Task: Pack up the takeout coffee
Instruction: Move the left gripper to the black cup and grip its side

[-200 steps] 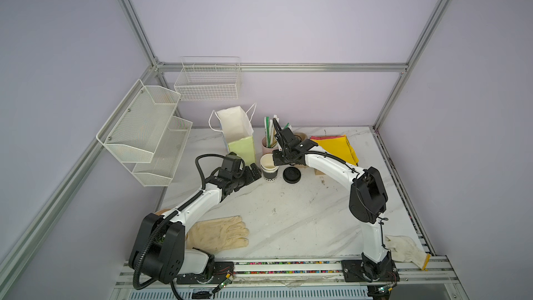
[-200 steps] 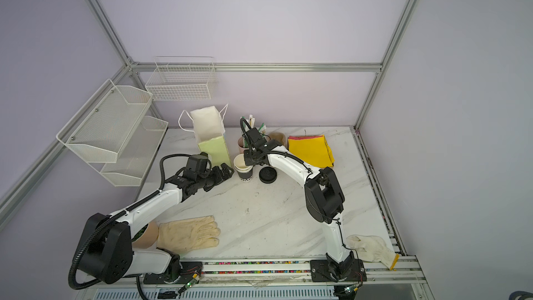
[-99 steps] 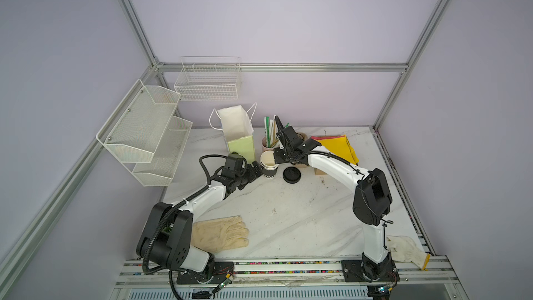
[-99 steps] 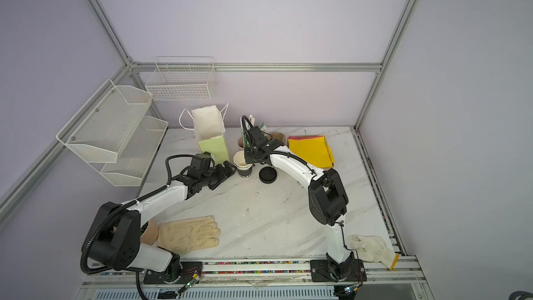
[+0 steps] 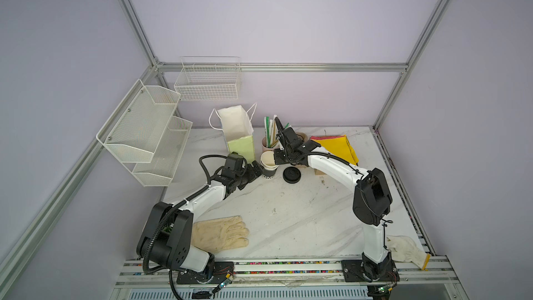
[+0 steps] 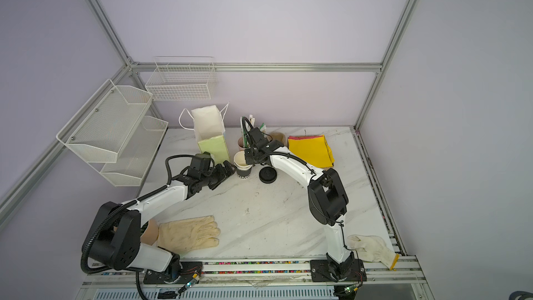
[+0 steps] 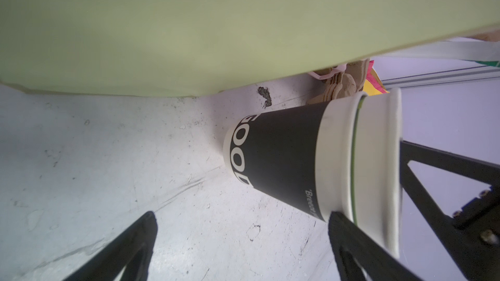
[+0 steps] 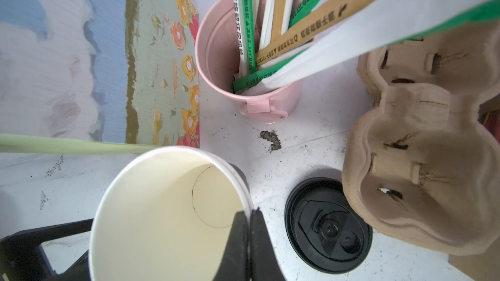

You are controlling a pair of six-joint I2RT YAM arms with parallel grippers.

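R claw (image 8: 249,213) is pinched tight on the thin paper rim of the coffee cup (image 8: 167,212), one finger inside the smooth cream wall and one outside. The cup is round, tapered and open-topped. It sits nested in the black cup (image 7: 281,155), which stands upright on the marble-look table (image 5: 288,212). From the L wrist view a wide cream-white band of the coffee cup's outer wall, with a thin green line, shows above the black cup's rolled white rim. The black cup is matte paper w/ big white letters near its base.

The lid (image 8: 328,232) is off the cup. It is a round black plastic disc w/ moulded ridges and a sip tab, lying flat on the table just beside the two cups, not touching them. Near it sits a moulded brown pulp cup carrier (image 8: 419,158), rough and lumpy.

L claw (image 5: 253,173) is spread wide, low over the table, on the black cup's left in both top views. One finger (image 7: 349,231) is right by the black cup's rim; touching or not, can't tell.

Behind the cups stands a paper bag (image 5: 239,137) w/ a pale green front, white inside, open top and string handles. Beside it a glossy pink pot (image 8: 267,101) holds long paper-wrapped straws (image 8: 311,28).
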